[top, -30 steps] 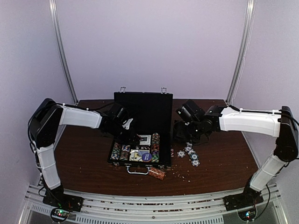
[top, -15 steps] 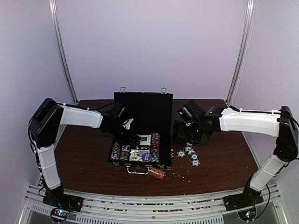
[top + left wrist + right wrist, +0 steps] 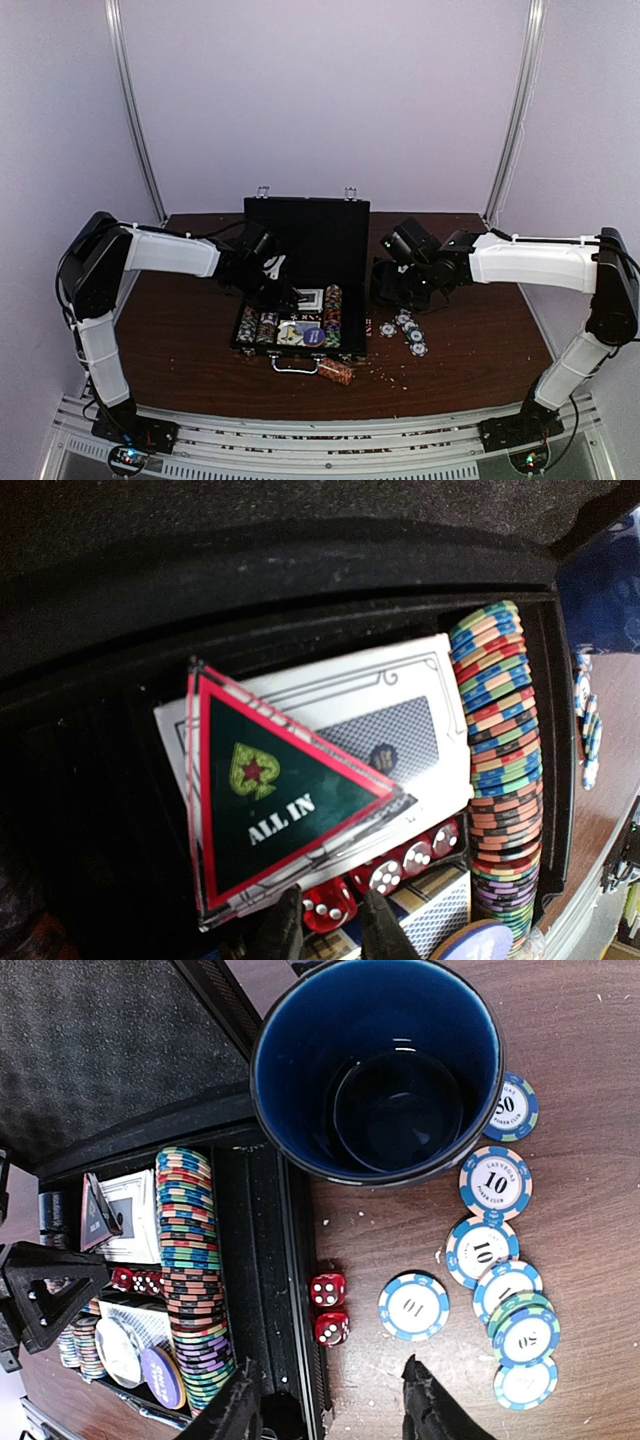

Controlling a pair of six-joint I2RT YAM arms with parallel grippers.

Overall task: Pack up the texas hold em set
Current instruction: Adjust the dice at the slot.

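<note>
1. While the top view matches the one from a second ago almost everywhere, both arms have shifted very slightly. The open black briefcase and the loose poker chips lie as before. The briefcase sits mid-frame on the table, with its lid upright at the back and its silver handle toward the lower edge. Bare wood spreads out at frame left and lower right. The left gripper hangs over the tray and the right gripper is just right of the case. Both are too dark here to read.
2. Seen from the left wrist, a triangular "ALL IN" plaque lies on a card deck. A packed row of striped chips fills the slot at right. The fingers are close together at the bottom edge with a red die in the gap, and I cannot tell whether it is pinched.
3. Seen from the right wrist, the fingers are spread wide and hold nothing. Two red dice lie between the case wall and the loose chips. The dark blue cup stands upright at top, just beside the case rim.
</note>
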